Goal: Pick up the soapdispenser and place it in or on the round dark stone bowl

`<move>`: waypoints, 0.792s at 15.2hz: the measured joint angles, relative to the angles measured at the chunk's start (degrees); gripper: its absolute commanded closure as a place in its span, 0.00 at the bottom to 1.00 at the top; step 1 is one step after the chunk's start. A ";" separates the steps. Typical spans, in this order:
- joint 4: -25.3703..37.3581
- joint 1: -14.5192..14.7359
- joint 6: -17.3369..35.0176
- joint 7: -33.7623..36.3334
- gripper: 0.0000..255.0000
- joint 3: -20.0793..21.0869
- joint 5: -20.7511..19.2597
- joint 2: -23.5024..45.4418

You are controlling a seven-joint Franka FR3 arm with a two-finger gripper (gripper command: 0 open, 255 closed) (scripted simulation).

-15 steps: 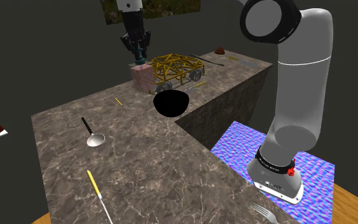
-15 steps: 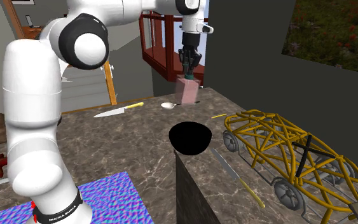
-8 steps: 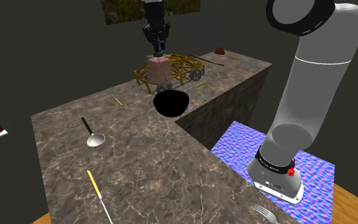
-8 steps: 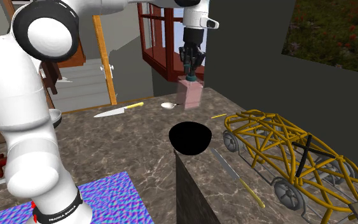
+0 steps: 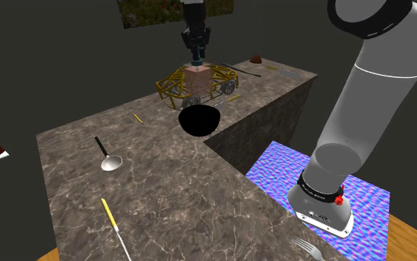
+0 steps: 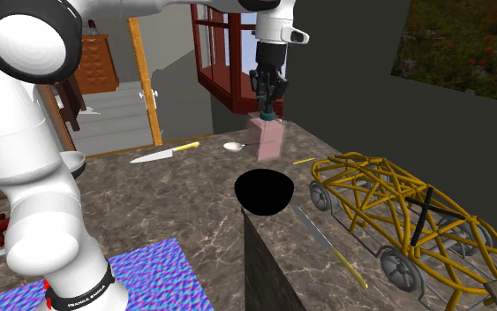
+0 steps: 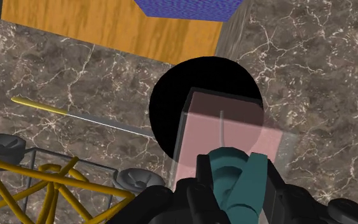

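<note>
Marble-patterned counter (image 5: 162, 185), shoulder view, left to right: yellow-handled knife (image 5: 112, 222); ladle (image 5: 109, 158); round black bowl (image 5: 199, 120), with the pink soap dispenser (image 5: 195, 78) hanging above it, its teal pump clamped by the black gripper (image 5: 197, 59); yellow wire car (image 5: 218, 81); arm base (image 5: 321, 211), band lettered "FRANKA EMIKA".

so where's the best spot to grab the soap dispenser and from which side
By the teal pump on top, coming straight down from above. The soap dispenser stands upright, and its pink body is a broad square block, likely too wide to clasp, while the pump neck is narrow. The hand clasps it there now.
</note>
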 measured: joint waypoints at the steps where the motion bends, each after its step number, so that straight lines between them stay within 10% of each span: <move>1: -1.12 0.01 0.88 0.01 1.00 0.01 0.01 -0.24; 12: -11.38 0.05 9.63 -0.02 1.00 0.05 0.05 -1.75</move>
